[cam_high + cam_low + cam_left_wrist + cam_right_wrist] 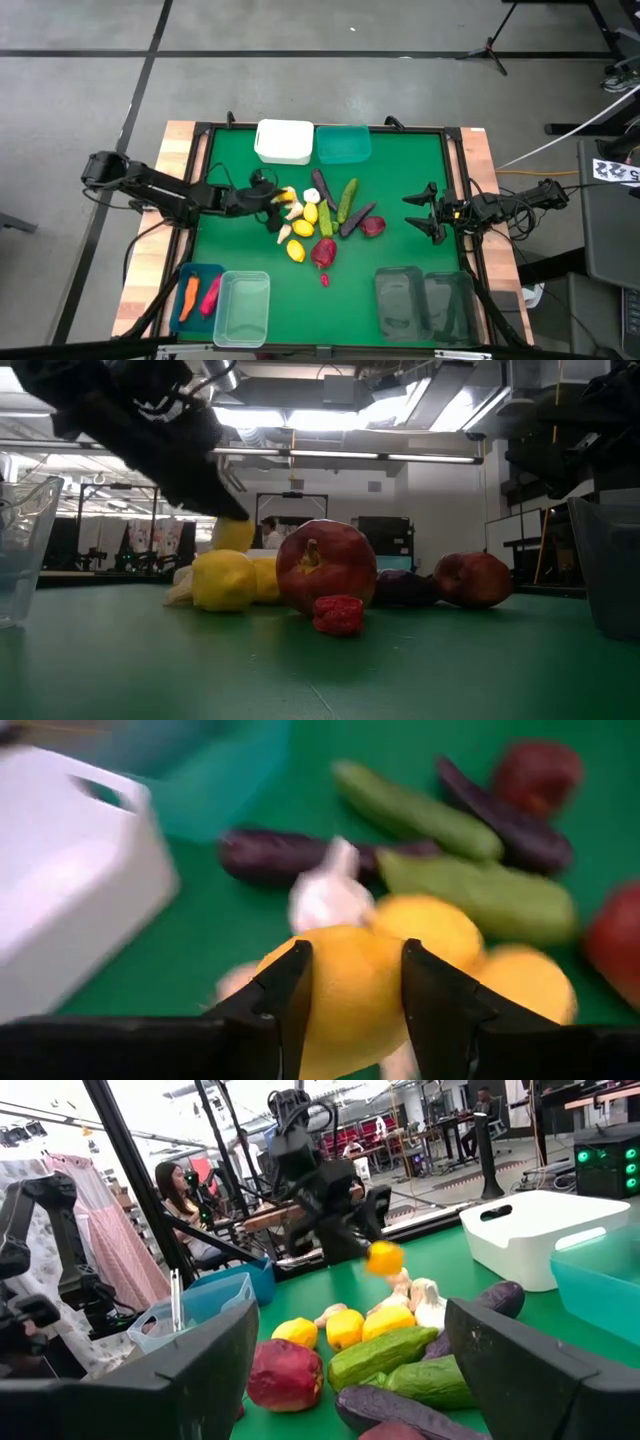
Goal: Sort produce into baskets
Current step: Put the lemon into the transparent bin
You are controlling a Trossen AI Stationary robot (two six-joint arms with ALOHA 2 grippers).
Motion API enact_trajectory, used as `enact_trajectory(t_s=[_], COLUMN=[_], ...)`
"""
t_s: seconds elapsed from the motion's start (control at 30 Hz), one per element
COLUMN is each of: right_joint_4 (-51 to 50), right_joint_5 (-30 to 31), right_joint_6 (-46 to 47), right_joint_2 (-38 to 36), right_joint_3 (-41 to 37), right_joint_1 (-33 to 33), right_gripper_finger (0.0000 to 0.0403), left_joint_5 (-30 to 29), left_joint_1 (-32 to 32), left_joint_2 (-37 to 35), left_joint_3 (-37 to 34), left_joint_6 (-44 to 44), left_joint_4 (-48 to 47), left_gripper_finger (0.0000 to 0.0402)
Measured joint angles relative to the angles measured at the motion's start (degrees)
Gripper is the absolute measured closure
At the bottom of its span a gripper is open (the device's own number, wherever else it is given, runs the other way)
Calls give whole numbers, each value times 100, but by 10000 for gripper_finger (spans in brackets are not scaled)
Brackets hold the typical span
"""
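My left gripper [272,197] is shut on a yellow lemon [286,194] just above the left side of the produce pile [325,222]. The pile lies mid-table on the green mat: lemons, a white garlic [328,892], green cucumbers [420,815], purple eggplants [290,855] and red apples [326,565]. A small red piece [338,614] lies in front of it. My right gripper [418,213] stands open at the table's right, level, with nothing between its fingers. The baskets stand along the far and near edges. My left gripper pinches the lemon's two opposite sides [350,990] between its two fingers [285,990]. It comes from the table's left, slanting downward. The lemon [385,1258] is lifted clear above the pile.
A white basket [283,141] and a teal one [343,143] stand at the far edge. At the near edge are a blue basket [186,270] holding a carrot and a chilli, a clear pale green one [243,306] and two smoky dark ones [425,303]. A person [180,1205] sits beyond the table.
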Motion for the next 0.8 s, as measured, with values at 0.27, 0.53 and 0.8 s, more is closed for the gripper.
enact_trajectory(t_s=[0.27, 0.53, 0.8], right_joint_4=[-2, -2, -2], right_joint_5=[-2, -4, -4], right_joint_6=[-2, -4, -7], right_joint_2=[2, -1, 2], right_joint_3=[0, 0, 2], right_joint_1=[-1, 1, 1], right_gripper_finger=[81, 81, 81], left_joint_5=[-29, 2029, 2805], left_joint_1=[328, -138, -1754], left_joint_2=[-379, -1038, -1617], left_joint_3=[122, 122, 127], left_joint_6=[109, -208, -1089], left_joint_4=[-126, -522, -64], left_gripper_finger=[272, 272, 272])
